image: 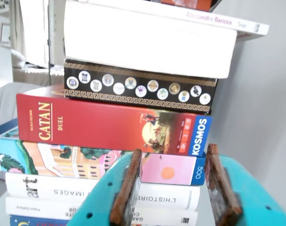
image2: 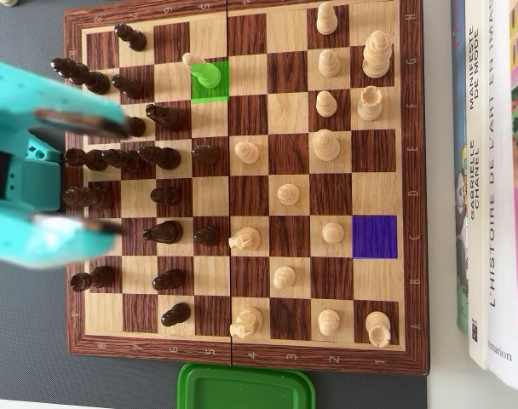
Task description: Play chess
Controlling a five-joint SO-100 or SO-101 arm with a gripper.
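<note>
Your teal two-finger gripper (image2: 76, 175) hangs released, nothing between its jaws, over the dark side of the wooden chessboard (image2: 242, 358).

In overhead view the jaws gape w/ brown pads (image: 126, 188) apart, above the dark-brown pieces (image2: 157, 156). The light wooden piece on the green-marked square (image2: 206, 73) lies up & right of the jaws; the purple-marked empty square (image2: 374, 236) sits well apart, far right & lower. I'd judge the move ran purple→green and is done, so withdraw next. Wrist view faces a stack of books & boxes: red "CATAN DUEL" box (image: 110, 125) by KOSMOS, spines "L'HISTOIRE", "IMAGES", "Alessandro Baricco".
</note>
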